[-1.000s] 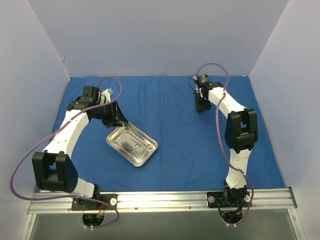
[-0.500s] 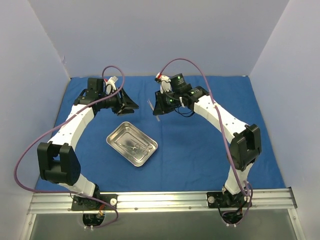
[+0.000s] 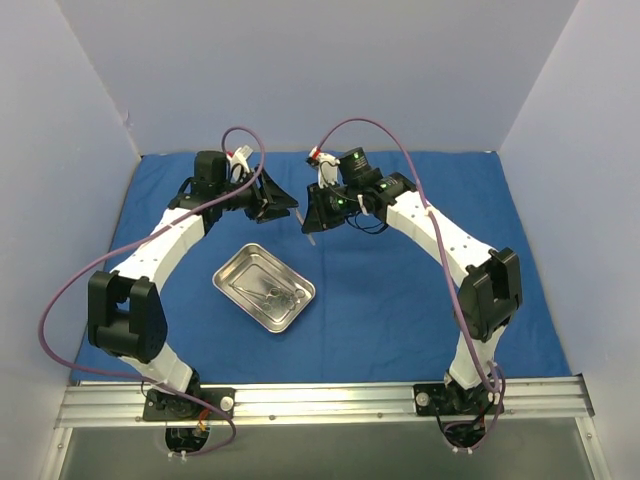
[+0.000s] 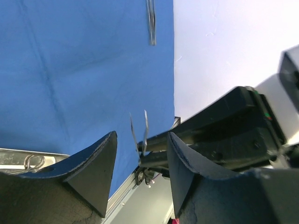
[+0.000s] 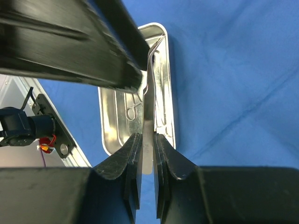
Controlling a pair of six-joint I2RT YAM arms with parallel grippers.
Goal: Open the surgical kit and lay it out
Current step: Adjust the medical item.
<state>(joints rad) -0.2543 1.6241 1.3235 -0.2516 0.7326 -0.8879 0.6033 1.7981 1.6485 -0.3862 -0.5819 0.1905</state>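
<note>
Blue cloth wrap (image 3: 400, 290) spread flat, shiny rect. steel tray (image 3: 240, 268) on it. R gripper (image 5: 147, 140) clamps thin metal tweezer-like instr. (image 5: 148, 112) aloft; L gripper (image 4: 142, 136) parted, empty, alongside. Prob. handover; next: L closes on instr.

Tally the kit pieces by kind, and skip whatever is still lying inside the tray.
blue cloth wrap: 1
steel tray: 1
Instruments outside the tray: 2, a thin instrument pinched in the right tool and a second instrument lying on the wrap
Total: 4
</note>
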